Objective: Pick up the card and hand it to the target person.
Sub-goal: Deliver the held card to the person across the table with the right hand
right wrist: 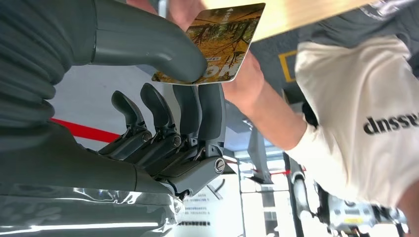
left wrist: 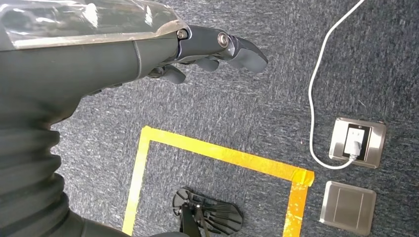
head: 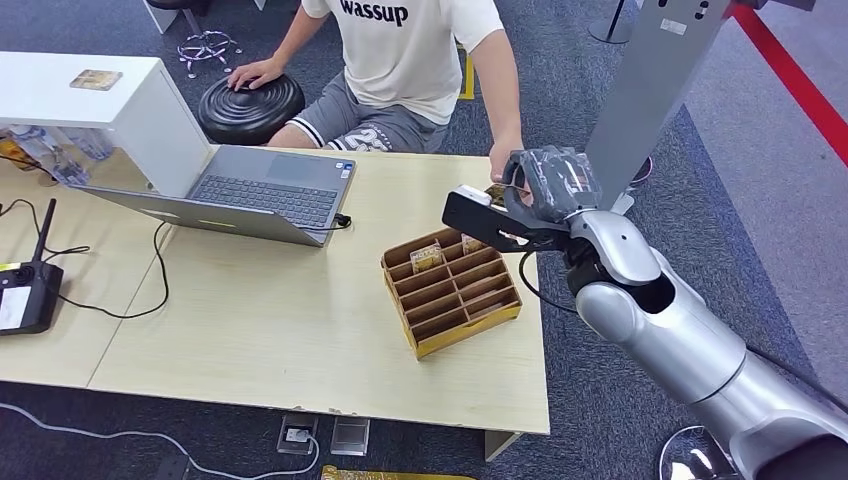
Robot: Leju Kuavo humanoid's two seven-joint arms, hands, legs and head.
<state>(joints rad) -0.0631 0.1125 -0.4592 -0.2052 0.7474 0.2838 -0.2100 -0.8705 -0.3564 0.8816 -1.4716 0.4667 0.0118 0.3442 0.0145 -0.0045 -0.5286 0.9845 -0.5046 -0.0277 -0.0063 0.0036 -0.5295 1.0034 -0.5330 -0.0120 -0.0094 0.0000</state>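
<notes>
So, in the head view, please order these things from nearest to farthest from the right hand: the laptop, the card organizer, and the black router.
1. The card organizer, on the table just below and to the left of the right hand.
2. The laptop, further left, at the table's back edge.
3. The black router, at the far left edge of the table.

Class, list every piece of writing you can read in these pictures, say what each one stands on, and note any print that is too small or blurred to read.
"wassup": on the person's white T-shirt; it appears upside down in the right wrist view.
Print on the card pinched by the right hand: too blurred and partly hidden to read.
Grey shorts: a pattern or number, not readable.
Laptop keys and stickers: too small to read.
Black device: label unreadable.
</notes>
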